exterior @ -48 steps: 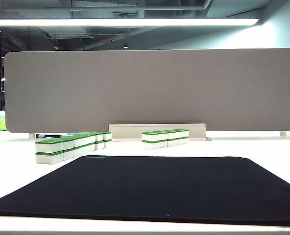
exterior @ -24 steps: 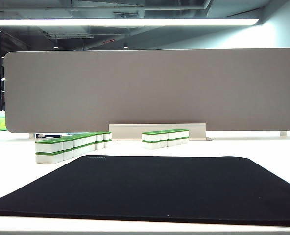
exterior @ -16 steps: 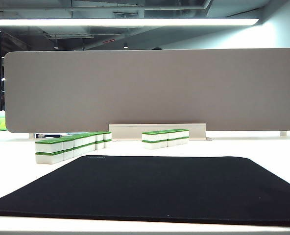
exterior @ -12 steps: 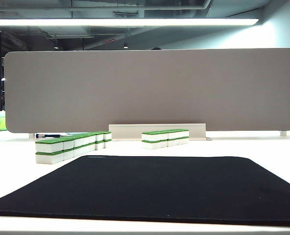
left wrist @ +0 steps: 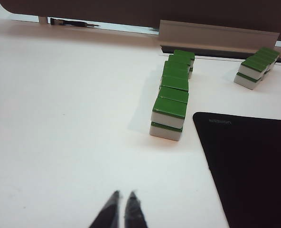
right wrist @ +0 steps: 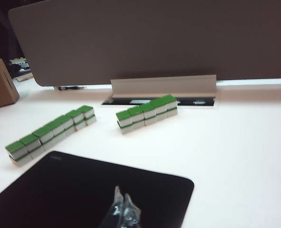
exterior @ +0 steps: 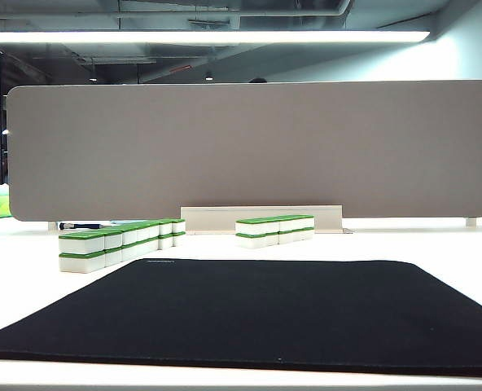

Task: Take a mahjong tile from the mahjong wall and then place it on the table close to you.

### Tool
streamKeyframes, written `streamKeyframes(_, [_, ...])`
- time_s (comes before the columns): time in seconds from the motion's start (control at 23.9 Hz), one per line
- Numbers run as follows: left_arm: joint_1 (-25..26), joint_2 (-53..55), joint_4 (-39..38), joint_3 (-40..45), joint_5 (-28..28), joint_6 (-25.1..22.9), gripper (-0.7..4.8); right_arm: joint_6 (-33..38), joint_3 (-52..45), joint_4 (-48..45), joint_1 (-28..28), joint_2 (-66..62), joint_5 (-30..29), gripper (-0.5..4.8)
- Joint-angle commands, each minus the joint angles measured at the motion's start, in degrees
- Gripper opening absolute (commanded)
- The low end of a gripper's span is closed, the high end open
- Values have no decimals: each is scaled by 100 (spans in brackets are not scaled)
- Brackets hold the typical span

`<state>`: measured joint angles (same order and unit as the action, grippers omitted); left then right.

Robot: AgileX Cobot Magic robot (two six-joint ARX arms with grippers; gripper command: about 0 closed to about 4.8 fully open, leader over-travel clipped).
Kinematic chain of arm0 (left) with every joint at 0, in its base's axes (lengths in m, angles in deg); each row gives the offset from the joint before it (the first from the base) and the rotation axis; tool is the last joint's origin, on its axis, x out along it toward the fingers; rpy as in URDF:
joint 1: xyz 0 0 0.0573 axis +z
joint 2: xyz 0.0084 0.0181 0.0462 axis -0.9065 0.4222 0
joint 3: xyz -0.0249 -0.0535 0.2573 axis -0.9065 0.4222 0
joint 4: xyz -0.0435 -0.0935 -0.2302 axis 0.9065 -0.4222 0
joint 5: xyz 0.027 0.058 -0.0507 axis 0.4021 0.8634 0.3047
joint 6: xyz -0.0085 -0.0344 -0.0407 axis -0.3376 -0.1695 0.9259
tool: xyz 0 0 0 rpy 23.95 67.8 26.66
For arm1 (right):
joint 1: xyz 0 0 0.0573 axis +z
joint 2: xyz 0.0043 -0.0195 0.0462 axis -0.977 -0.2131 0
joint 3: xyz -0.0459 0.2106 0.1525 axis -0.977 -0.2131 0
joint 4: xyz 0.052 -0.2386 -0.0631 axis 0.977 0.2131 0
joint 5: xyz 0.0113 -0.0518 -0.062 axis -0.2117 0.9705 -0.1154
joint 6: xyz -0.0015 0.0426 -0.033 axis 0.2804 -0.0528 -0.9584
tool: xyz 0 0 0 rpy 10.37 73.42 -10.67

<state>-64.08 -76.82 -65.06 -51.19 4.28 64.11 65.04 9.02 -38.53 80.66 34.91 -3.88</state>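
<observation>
The mahjong wall (exterior: 119,243) is the longer two-high row of white blocks with green tops, standing on the white table (exterior: 29,285) left of the black mat (exterior: 265,309). Neither gripper shows in the exterior view. In the left wrist view my left gripper (left wrist: 123,194) is shut and empty over bare table, short of the wall's near end (left wrist: 168,118). In the right wrist view my right gripper (right wrist: 122,192) is shut and empty above the mat (right wrist: 83,185), with the wall (right wrist: 50,130) well beyond it.
A shorter row of the same blocks (exterior: 273,229) stands right of the wall. Behind both rows runs a grey-beige divider panel (exterior: 257,147) with a pale base strip (exterior: 261,217). A black pen (left wrist: 74,22) lies by the panel. A brown box (right wrist: 0,88) stands at the far side.
</observation>
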Motion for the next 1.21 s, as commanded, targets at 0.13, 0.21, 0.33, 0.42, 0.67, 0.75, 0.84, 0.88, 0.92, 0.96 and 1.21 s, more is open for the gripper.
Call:
streamKeyframes(0.13, [-11,4,-33,-7,-63,2,21,17,299,35,-7,26,7,-2])
streamKeyframes(0.21, [-11,4,-33,-7,-63,2,21,20,367,37,-7,0,7,-2])
streamKeyframes(0.33, [-11,4,-33,-7,-63,2,21,144,468,28,-7,-256,-26,-2])
streamKeyframes(0.42, [-11,4,-33,-7,-63,2,21,144,549,31,-7,-494,-59,-2])
streamKeyframes(0.67, [-11,4,-33,-7,-63,2,21,142,804,22,-4,-1147,-352,-2])
streamKeyframes(0.75, [-11,4,-33,-7,-63,0,21,142,881,24,-2,-1314,-485,-2])
streamKeyframes(0.84, [-11,4,-33,-7,-63,0,21,142,960,22,-2,-1515,-608,-2])
streamKeyframes(0.88, [-11,4,-35,-7,-63,0,21,142,979,13,-2,-1565,-684,-2])
streamKeyframes(0.92, [-11,4,-33,-7,-63,0,21,142,1027,24,-2,-1685,-826,-2])
streamKeyframes(0.96, [-11,4,-33,-7,-63,0,21,142,1054,31,0,-1746,-933,-2])
streamKeyframes(1.21, [-11,4,-33,-7,-63,0,21,142,1200,33,4,-2122,-1322,-2])
